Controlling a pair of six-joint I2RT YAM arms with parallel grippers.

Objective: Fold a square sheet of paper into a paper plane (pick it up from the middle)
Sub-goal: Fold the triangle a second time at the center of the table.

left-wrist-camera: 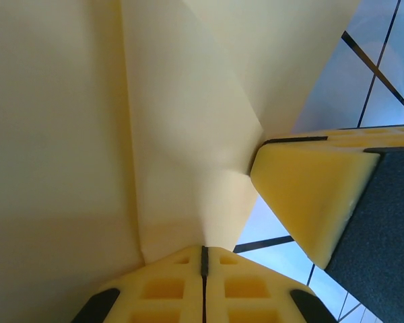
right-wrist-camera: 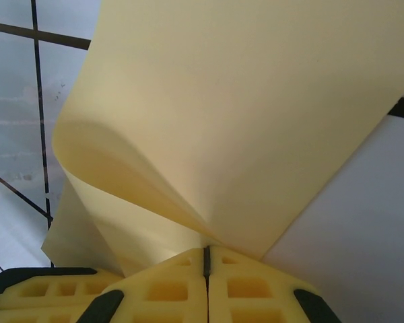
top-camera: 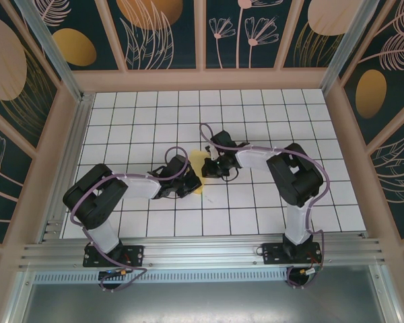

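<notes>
The white tiled surface (top-camera: 283, 134) is carrying nothing but the work at its middle, where both arms are reaching in toward each other. That meeting point looks chosen: the task asks for the paper to be taken from the middle, and working there is giving each arm the same reach.

The pale yellow sheet of paper (top-camera: 196, 176) is standing between the 2 grippers rather than lying flat. In the left wrist view it is already showing 1 sharp crease and an angled flap, so I am judging the folding to be partway through, with no finished dart yet. In the right wrist view the paper is rising from the jaws and curling over to the left in a soft loop with no crease in it. Holding it pinched from 2 sides is probably keeping the layers lined up while that loop is being pressed down.

The left gripper (left-wrist-camera: 203, 259) is clamping the sheet, its jaws meeting with only the paper between them. The sheet is fanning up and away from its tips, spreading mostly to its left. A foam pad (left-wrist-camera: 303, 195) of the other gripper is touching the same paper just beside it, up and to the right.

The right gripper (right-wrist-camera: 206, 259) is likewise squeezing shut on the sheet at a lower edge, with the paper climbing straight above its tips.

Whether the lowest edge is touching the tiles I cannot tell.
</notes>
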